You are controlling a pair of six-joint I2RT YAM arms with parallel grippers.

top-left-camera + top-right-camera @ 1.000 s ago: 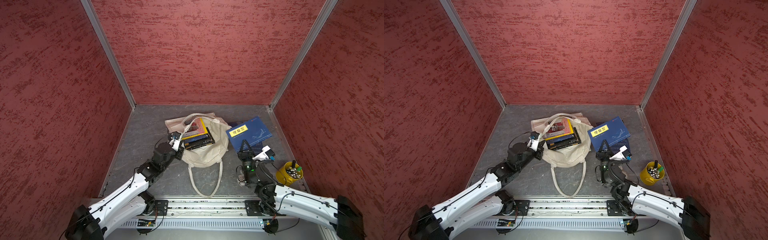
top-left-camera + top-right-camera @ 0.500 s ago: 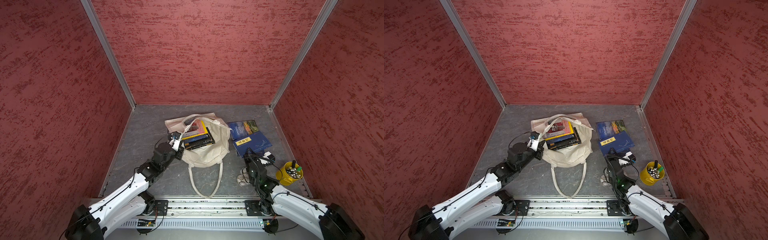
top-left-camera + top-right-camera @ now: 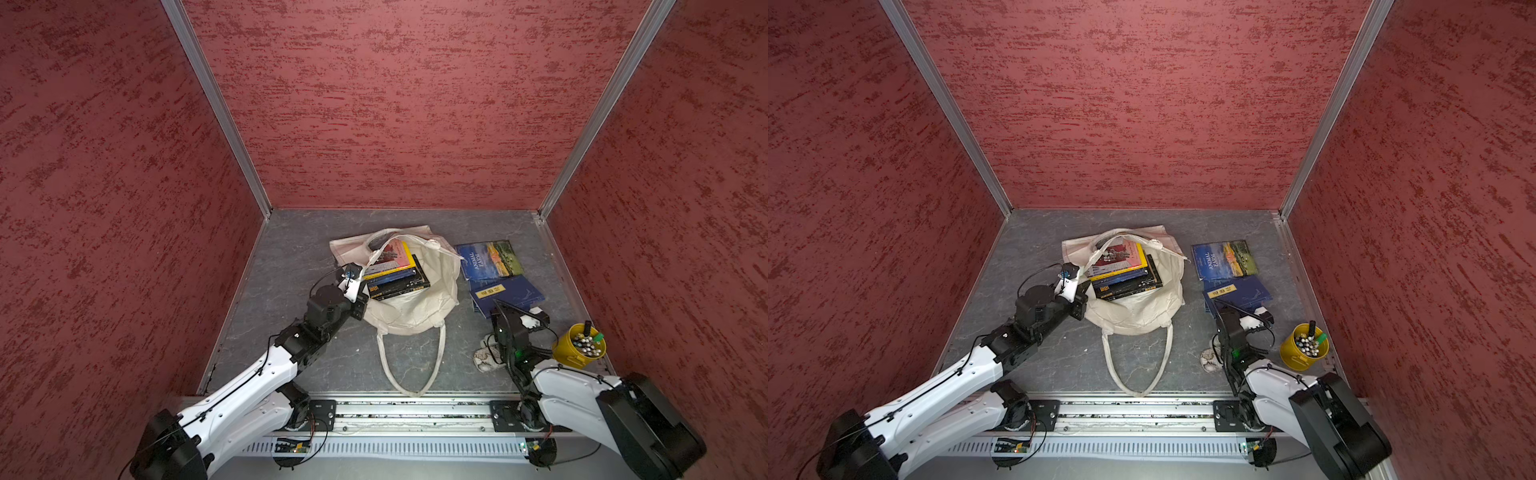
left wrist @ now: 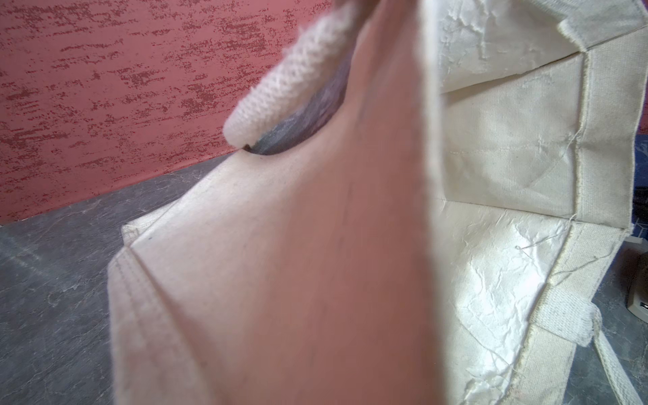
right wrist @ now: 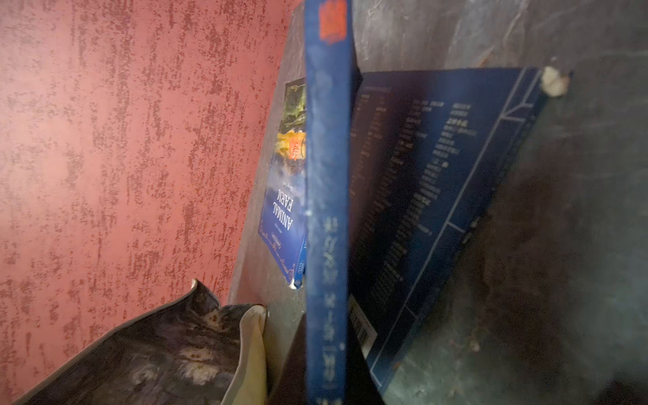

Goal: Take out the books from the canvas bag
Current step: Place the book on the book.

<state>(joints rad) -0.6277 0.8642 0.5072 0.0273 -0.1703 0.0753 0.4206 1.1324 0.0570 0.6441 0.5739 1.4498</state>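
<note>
**A:** Three books are out, right of the bag (image 3: 419, 309): Animal Farm (image 3: 488, 259) farther off, a blue book (image 3: 513, 291) lying nearer, and another blue book held tilted over that one.

**B:** And the other books (image 3: 395, 272)?

**A:** Stacked in the bag's open mouth, mid-surface. One handle (image 3: 380, 253) loops across the stack, and the other trails toward the near edge.

**B:** Where are the pincers?

**A:** The left pincer (image 3: 363, 298) is pressed together on the bag's left rim, just beside the stack's left edge. Its wrist view is filled with cream cloth. The right pincer (image 3: 505, 311) sits at the upper blue book's near edge, closed on it as far as I can see. That wrist view shows the spine right up close.

**B:** Any room to move?

**A:** Open surface lies left of the bag and behind it, up to the far wall. The right side is tighter. Only a narrow strip separates the three books from the right wall. A yellow cup (image 3: 577, 353) stands near-right, and a pouch (image 3: 483, 359) lies beside the right arm.
</note>
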